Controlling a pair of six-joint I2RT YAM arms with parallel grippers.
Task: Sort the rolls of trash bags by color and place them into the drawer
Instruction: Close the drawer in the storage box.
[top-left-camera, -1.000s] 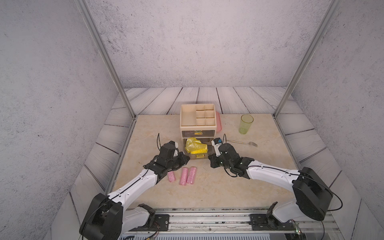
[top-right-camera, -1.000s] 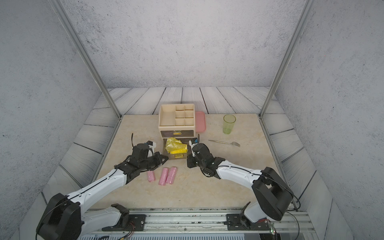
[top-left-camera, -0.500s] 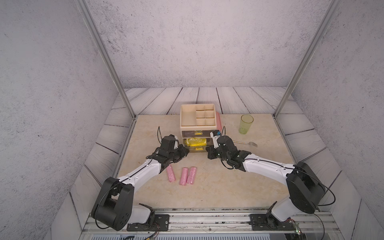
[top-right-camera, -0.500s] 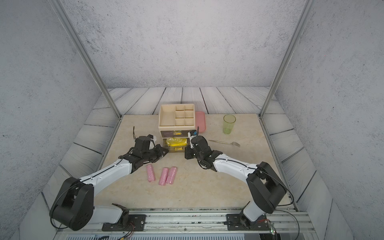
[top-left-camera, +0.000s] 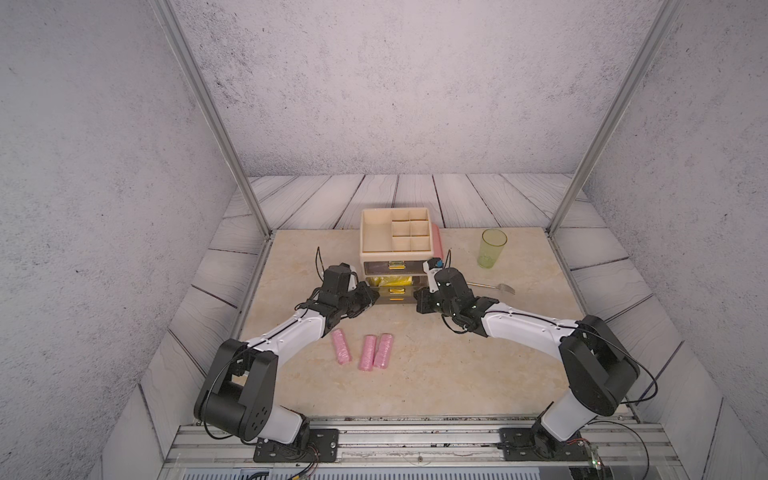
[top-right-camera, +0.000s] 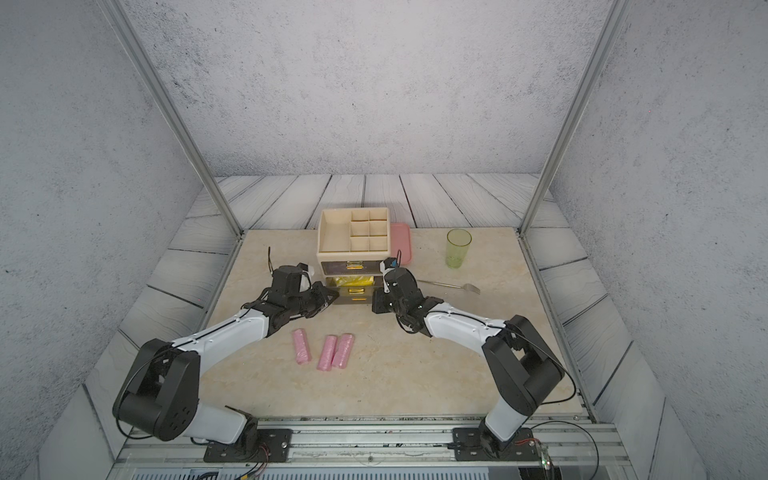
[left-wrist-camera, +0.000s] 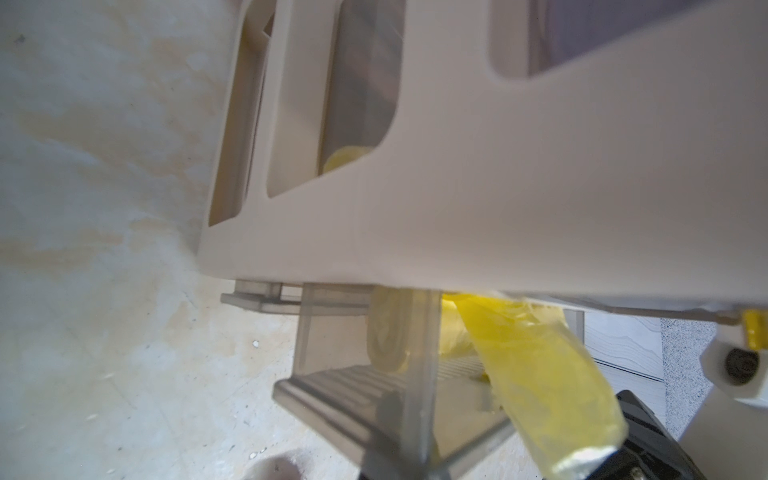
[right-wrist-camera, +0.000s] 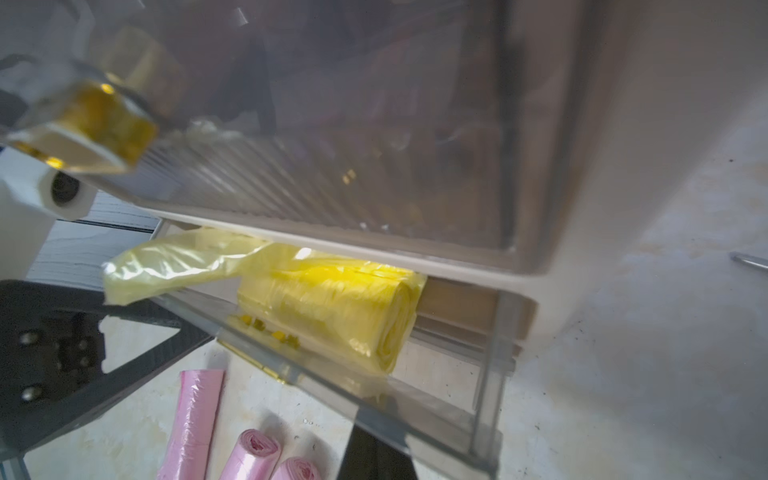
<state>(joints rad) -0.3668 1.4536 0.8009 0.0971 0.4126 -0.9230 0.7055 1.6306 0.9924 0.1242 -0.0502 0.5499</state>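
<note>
The drawer (top-left-camera: 392, 286) below the top one of the beige organizer (top-left-camera: 395, 232) stands slightly out, with yellow rolls of trash bags (top-left-camera: 392, 281) (right-wrist-camera: 332, 307) inside and a loose yellow flap (right-wrist-camera: 166, 266) hanging over its front. My left gripper (top-left-camera: 370, 301) (left-wrist-camera: 390, 473) is shut, its tip against the drawer's left front corner. At the right front corner my right gripper (top-left-camera: 419, 301) (right-wrist-camera: 374, 457) is also shut and touches the clear front. Three pink rolls (top-left-camera: 342, 347) (top-left-camera: 368, 352) (top-left-camera: 383, 350) lie on the table before the organizer, seen also in a top view (top-right-camera: 327, 353).
A green translucent cup (top-left-camera: 493, 248) stands at the back right, with a fork (top-left-camera: 494, 286) lying in front of it. A pink flat thing (top-left-camera: 436, 241) sits against the organizer's right side. Metal posts (top-left-camera: 249, 199) rise at the table's back corners.
Both grippers have moved toward the organizer, and the drawer with the yellow rolls has slid most of the way in. The pink rolls have not moved.
</note>
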